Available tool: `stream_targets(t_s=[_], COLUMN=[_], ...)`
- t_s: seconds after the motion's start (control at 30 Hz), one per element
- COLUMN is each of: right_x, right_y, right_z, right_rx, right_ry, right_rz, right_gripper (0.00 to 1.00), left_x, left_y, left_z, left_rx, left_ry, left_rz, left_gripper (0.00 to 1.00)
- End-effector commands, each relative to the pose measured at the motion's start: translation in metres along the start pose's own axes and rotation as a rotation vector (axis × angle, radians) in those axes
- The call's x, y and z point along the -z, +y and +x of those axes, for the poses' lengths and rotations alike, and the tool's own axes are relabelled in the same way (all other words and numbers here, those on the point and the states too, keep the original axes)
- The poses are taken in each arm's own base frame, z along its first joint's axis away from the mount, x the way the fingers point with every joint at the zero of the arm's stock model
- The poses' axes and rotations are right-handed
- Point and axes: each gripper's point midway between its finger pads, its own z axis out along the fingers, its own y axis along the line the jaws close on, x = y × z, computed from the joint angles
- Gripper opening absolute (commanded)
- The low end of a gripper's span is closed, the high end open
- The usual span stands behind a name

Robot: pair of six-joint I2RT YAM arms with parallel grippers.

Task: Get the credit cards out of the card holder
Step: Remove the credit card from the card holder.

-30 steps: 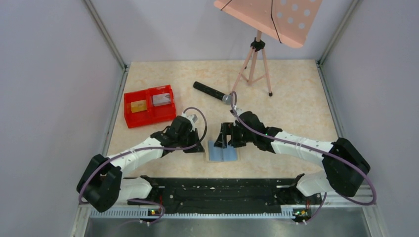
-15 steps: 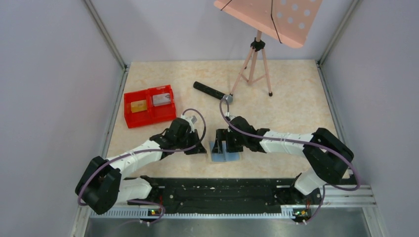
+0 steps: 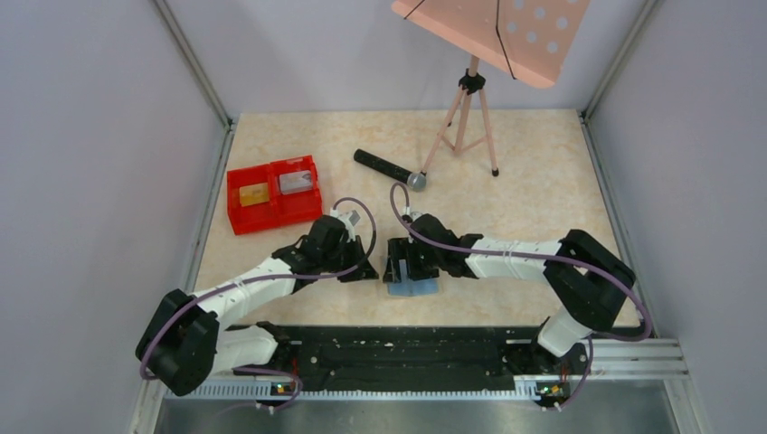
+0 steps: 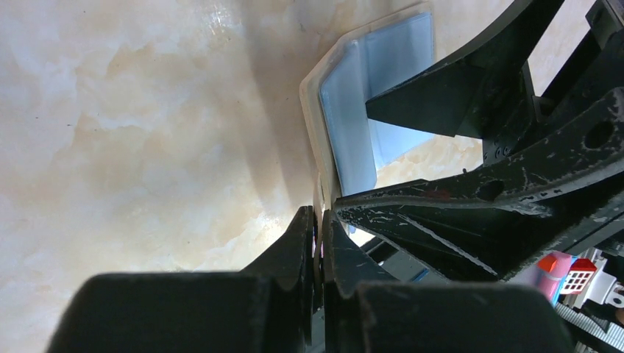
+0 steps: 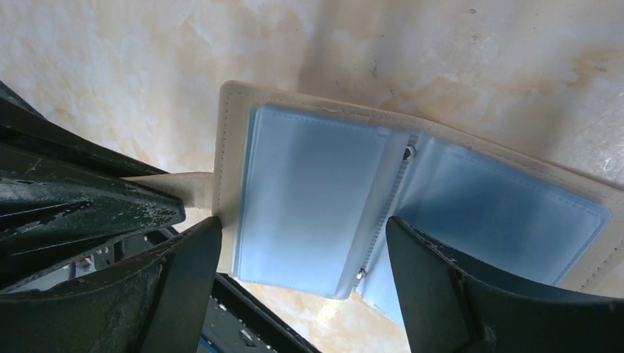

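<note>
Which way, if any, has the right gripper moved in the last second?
Yes. The right gripper has shifted left and toward the near edge, away from the tripod, open over the card holder.

The top view is bright, even and sharp, with only soft, short shadows. Both wrist views show pale glare on the table (image 4: pixel 110 110) and a soft shadow beside the card holder (image 5: pixel 309 198); the nearest foreground is out of focus.
</note>
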Motion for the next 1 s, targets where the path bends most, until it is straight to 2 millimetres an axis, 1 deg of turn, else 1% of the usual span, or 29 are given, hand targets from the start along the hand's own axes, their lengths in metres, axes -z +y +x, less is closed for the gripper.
stream_targets(t_s=[0.0, 0.23, 0.33, 0.43, 0.67, 0.97], right_x=[-0.001, 0.001, 0.003, 0.005, 0.014, 0.015], right_y=[0.004, 0.007, 0.008, 0.008, 0.010, 0.009], right_z=[-0.008, -0.009, -0.010, -0.011, -0.019, -0.020], right_rx=[0.044, 0.051, 0.052, 0.052, 0.053, 0.049], right_ry=[-0.024, -0.026, -0.032, -0.041, -0.076, -0.082], right_rz=[0.035, 0.027, 0.024, 0.023, 0.031, 0.040], right_gripper=[0.81, 0.72, 0.71, 0.71, 0.76, 0.78], left_x=[0.005, 0.005, 0.006, 0.006, 0.006, 0.005], left_y=[-0.013, -0.011, -0.011, -0.011, -0.010, -0.008], left_z=[-0.009, -0.009, -0.010, -0.010, -0.010, -0.009], left_rx=[-0.019, -0.020, -0.024, -0.025, -0.027, -0.024], left_ry=[-0.037, -0.037, -0.038, -0.038, -0.039, -0.039], left_rz=[0.042, 0.032, 0.028, 0.026, 0.021, 0.016], left_gripper=[0.00, 0.00, 0.00, 0.00, 0.00, 0.00])
